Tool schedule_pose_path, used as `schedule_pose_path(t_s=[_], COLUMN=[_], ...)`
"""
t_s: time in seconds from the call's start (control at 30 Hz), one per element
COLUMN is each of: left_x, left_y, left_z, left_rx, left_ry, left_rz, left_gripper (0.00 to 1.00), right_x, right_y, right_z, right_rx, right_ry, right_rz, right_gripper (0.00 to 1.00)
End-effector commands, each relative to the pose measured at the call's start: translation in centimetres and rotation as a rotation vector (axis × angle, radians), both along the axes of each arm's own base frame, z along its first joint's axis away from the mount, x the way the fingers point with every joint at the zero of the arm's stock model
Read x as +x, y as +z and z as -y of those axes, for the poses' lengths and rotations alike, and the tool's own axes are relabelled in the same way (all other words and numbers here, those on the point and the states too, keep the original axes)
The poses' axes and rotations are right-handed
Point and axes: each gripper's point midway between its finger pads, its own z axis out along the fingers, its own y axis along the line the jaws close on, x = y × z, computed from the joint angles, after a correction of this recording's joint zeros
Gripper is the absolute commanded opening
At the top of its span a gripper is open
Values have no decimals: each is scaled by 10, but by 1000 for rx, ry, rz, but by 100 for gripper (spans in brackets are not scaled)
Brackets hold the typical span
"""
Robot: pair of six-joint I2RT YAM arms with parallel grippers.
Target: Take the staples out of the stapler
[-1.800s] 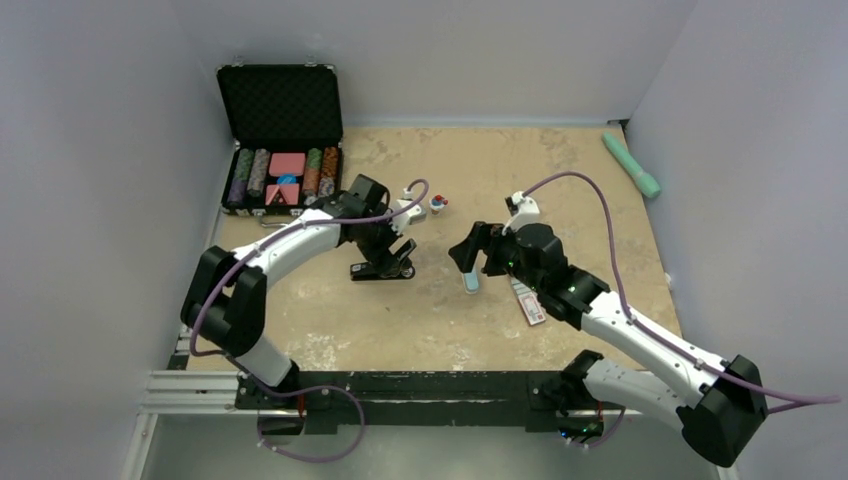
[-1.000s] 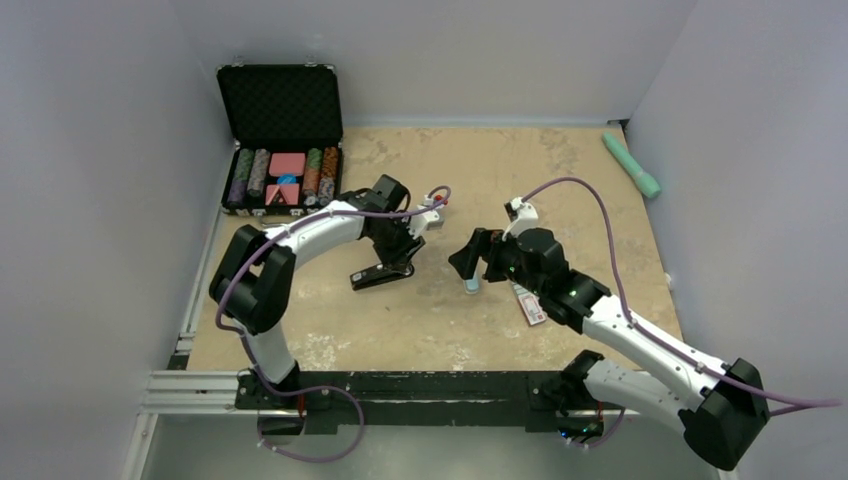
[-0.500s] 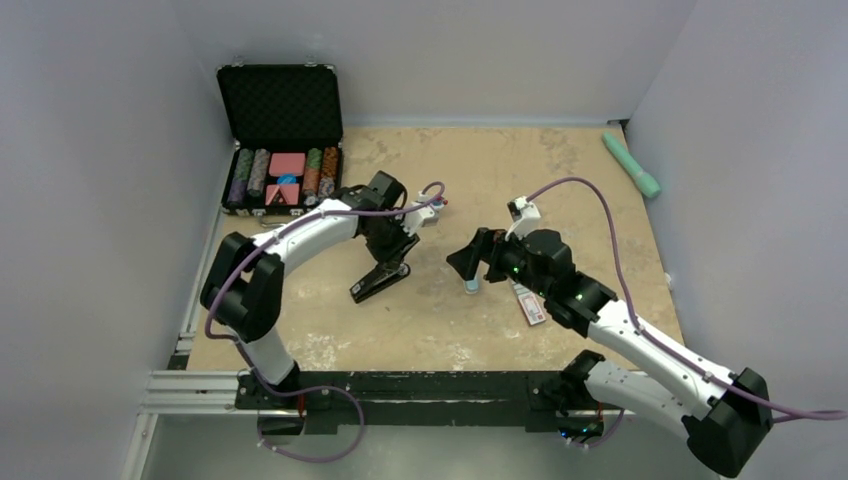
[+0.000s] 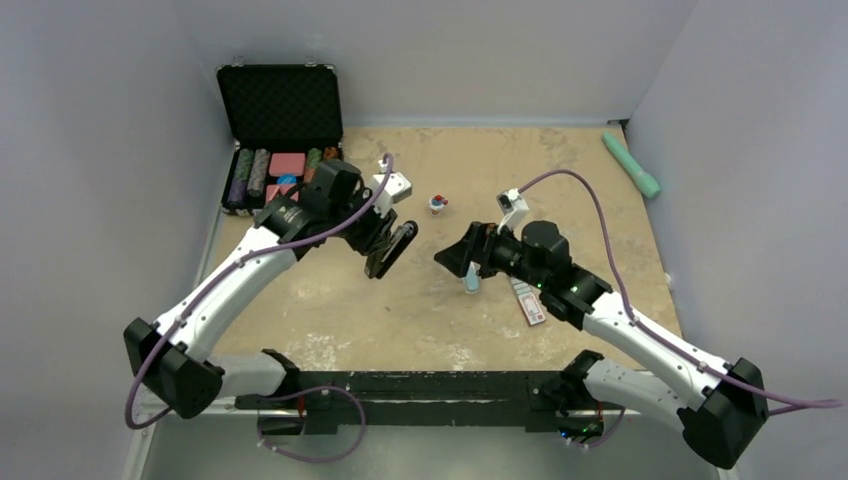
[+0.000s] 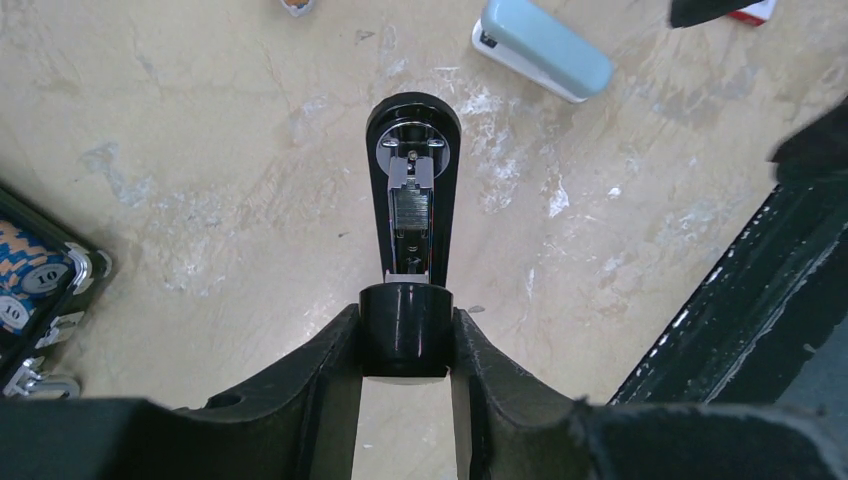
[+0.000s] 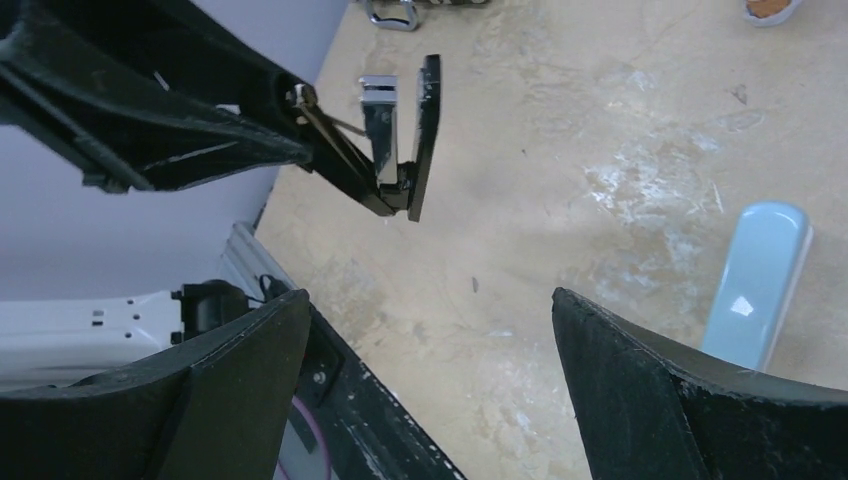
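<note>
My left gripper (image 4: 380,240) is shut on the rear end of the slim black stapler (image 4: 392,248) and holds it above the table, tilted. In the left wrist view the stapler (image 5: 412,150) points away from my left gripper (image 5: 405,322), its top swung open. A short silvery strip, the staples (image 5: 408,213), lies in the metal channel. My right gripper (image 4: 452,262) stands open just right of the stapler with nothing between its fingers. In the right wrist view the stapler (image 6: 420,130) hangs ahead of my right gripper (image 6: 430,300), opened in a V.
A pale blue-grey stapler (image 4: 470,282) lies under the right gripper, a red-and-white packet (image 4: 528,300) beside it. A small red-and-white object (image 4: 438,204) sits mid-table. An open black case (image 4: 282,110) of poker chips stands back left; a teal bar (image 4: 632,165) lies back right.
My left arm has lifted the stapler off the table, turning it on end. My right gripper has edged left towards it, still open.
</note>
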Motion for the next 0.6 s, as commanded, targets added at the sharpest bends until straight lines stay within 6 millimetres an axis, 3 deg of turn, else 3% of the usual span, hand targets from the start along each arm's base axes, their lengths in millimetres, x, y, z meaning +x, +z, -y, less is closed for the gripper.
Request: schedule_pose_path(t_s=[0.0, 0.33, 0.57], left_x=[-15, -42, -53], left_y=[32, 54, 66], left_z=[4, 2, 1], left_rx=[-130, -260, -321], left_ry=[20, 10, -6], left_rz=[38, 69, 108], left_gripper=[0, 0, 0], right_x=[5, 22, 37], right_y=[37, 45, 27], right_z=[-22, -59, -75], right_rx=[132, 170, 147], right_ry=[48, 108, 117], right_rz=[21, -11, -51], right_gripper=[94, 92, 76])
